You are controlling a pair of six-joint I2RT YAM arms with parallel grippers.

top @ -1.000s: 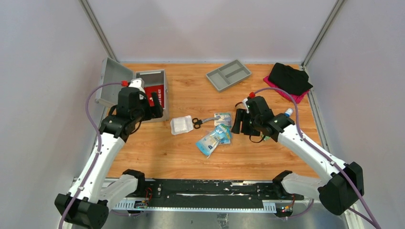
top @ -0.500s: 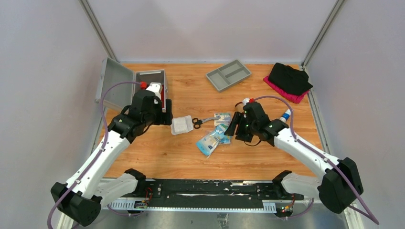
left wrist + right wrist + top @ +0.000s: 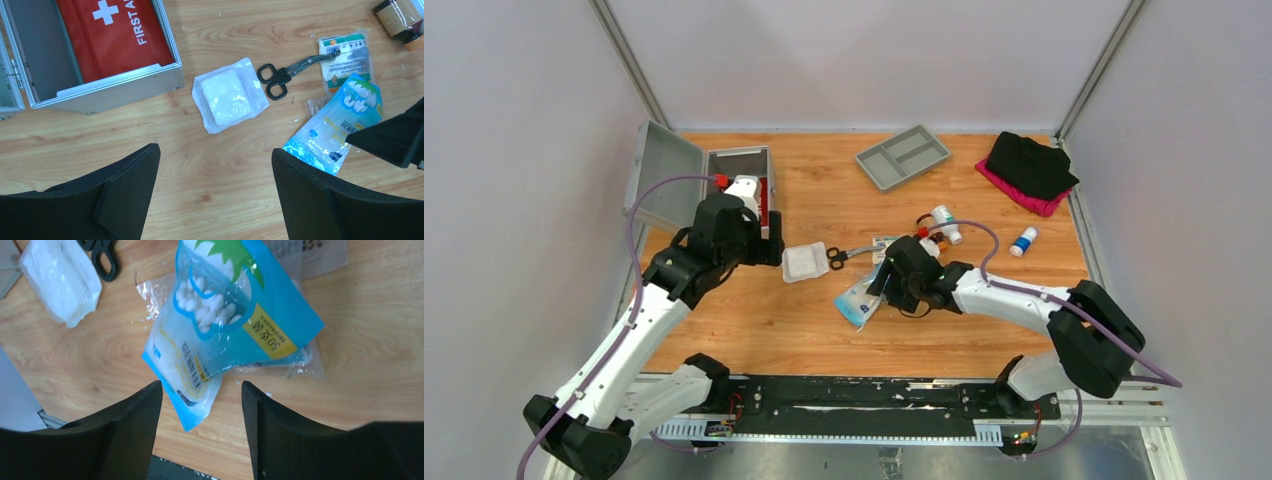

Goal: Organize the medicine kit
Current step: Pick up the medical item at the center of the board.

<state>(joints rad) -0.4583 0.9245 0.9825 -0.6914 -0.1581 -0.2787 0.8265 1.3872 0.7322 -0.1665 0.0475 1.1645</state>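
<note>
left gripper [image 3: 215,162]: jaws wide apart; empty; just beside medicine kit [image 3: 107,90] | right gripper [image 3: 201,390]: jaws apart; empty; above blue swab bag [image 3: 235,305]

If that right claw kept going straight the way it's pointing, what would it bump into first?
Probably the cotton swab bag; it sits right ahead of the open right gripper, though depth is unclear.
</note>
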